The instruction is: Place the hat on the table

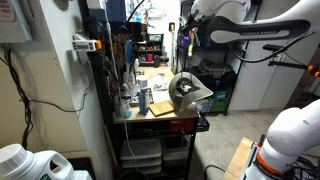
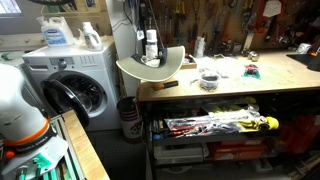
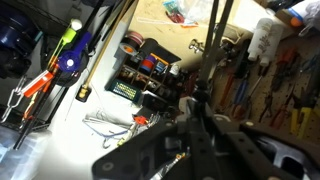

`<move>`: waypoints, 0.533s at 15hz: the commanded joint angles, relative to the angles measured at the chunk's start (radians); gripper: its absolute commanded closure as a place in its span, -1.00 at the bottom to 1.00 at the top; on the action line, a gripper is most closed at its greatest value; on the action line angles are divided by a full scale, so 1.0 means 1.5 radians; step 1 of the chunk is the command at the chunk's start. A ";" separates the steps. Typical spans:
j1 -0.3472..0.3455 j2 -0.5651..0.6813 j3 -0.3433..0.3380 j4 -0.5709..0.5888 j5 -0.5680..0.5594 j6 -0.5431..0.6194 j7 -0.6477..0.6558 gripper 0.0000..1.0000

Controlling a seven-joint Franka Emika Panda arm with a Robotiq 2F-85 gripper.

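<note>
The beige hat (image 1: 188,92) hangs tilted by its cord from my gripper above the near end of the narrow wooden table (image 1: 160,108), with its dark inside facing the camera. In an exterior view its brim (image 2: 150,67) overhangs the table's (image 2: 230,85) left end. My white arm (image 1: 245,25) reaches in high above the hat. In the wrist view my dark gripper (image 3: 190,135) fills the lower middle, blurred. The hat's dark cord shows between its fingers, and they are shut on it.
Bottles (image 2: 151,45), a small dish (image 2: 209,80) and small tools lie on the table. Hand tools hang on the wall behind (image 3: 285,90). A washing machine (image 2: 75,85) and a bin (image 2: 128,118) stand beside the table. Shelves below hold clutter (image 2: 215,126).
</note>
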 commanded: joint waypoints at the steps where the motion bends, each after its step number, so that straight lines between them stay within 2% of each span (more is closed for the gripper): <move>1: -0.034 0.023 0.006 -0.005 -0.010 0.074 0.078 0.98; 5: -0.061 0.045 0.012 -0.006 -0.011 0.126 0.135 0.98; 8: -0.082 0.056 0.020 -0.013 -0.046 0.125 0.145 0.98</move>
